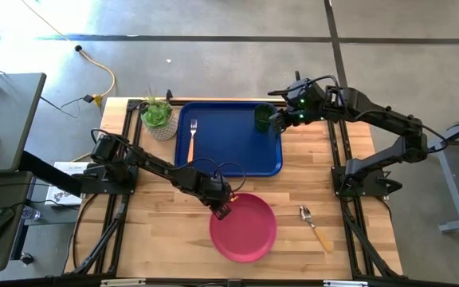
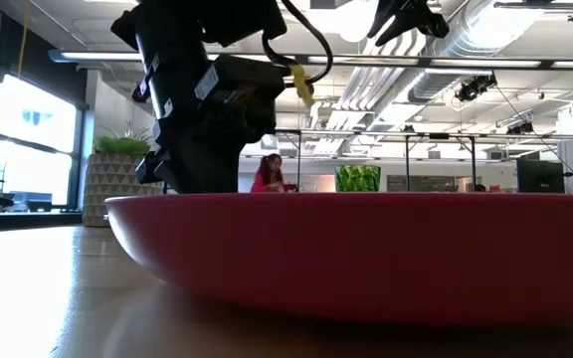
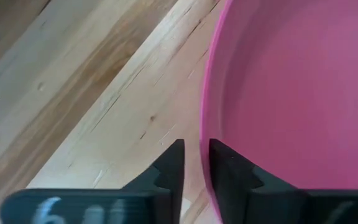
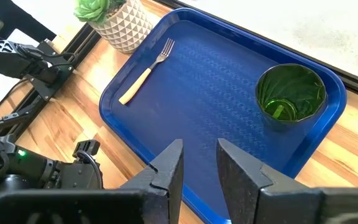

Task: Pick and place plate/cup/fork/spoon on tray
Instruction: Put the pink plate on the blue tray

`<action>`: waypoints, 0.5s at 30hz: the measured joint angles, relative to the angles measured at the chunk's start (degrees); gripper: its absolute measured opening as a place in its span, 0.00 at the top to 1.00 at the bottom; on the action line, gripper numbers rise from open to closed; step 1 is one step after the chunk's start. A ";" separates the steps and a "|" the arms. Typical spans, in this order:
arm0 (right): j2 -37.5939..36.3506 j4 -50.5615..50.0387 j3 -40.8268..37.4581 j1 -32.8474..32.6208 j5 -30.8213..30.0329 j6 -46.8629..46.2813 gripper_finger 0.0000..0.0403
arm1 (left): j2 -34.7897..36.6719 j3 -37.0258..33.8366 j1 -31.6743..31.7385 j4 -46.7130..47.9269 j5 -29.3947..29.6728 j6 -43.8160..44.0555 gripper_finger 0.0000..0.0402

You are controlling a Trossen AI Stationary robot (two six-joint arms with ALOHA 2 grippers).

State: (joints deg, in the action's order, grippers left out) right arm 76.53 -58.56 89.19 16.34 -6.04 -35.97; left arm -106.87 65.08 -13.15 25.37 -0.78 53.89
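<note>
On the table, front middle: the pink plate (image 1: pixel 244 227) sits on the bare wood, not on the tray.
Left gripper (image 1: pixel 222 210): down at the plate's rim, one finger (image 3: pixel 169 174) outside the edge and one inside, narrow gap between them, not clamped yet as far as I can see.
Right gripper (image 1: pixel 277 119): hanging over the tray (image 1: pixel 229 163) near the cup (image 1: pixel 262 118), fingers apart, nothing in them.
Tray contents: fork (image 1: pixel 192 135) by one edge, green cup in a far corner.
Spoon (image 1: pixel 315 227): on the wood beside the plate.
</note>
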 joint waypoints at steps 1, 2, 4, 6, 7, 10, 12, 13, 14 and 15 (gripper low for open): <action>0.00 -0.01 0.00 0.00 0.00 0.00 0.78 | 0.00 0.00 0.00 0.18 0.06 -0.15 0.88; 0.00 -0.01 0.00 0.00 0.00 0.00 0.78 | -0.01 0.00 0.00 0.28 0.17 -0.35 0.91; 0.00 -0.01 0.00 0.00 0.00 0.00 0.78 | 0.00 0.00 0.00 0.20 0.56 -0.32 0.96; 0.00 -0.01 0.00 0.00 0.00 0.00 0.78 | 0.00 0.02 0.04 -0.09 0.44 -0.37 0.98; 0.00 -0.02 0.00 0.01 0.00 0.00 0.78 | 0.00 0.02 0.00 0.05 0.44 -0.12 0.98; 0.00 -0.06 0.00 0.00 0.00 0.00 0.78 | 0.00 0.02 0.00 -0.04 0.20 1.16 0.99; 0.00 -0.07 0.00 0.00 0.00 0.00 0.78 | 0.00 0.02 -0.06 -0.10 -0.14 1.53 0.99; 0.00 -0.07 0.00 0.00 0.00 0.00 0.78 | 0.00 0.02 -0.12 -0.19 -0.27 1.69 0.99; 0.00 -0.07 0.00 0.00 0.00 0.00 0.78 | 0.20 0.02 -0.20 -0.23 -0.40 2.07 0.99; 0.00 -0.08 0.00 0.00 0.00 0.01 0.78 | 0.54 0.02 -0.32 -0.14 -0.39 2.40 0.99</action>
State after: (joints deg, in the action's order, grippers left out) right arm 76.53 -58.64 89.19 16.34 -6.04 -35.95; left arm -106.33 65.10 -13.47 25.23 -1.16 56.29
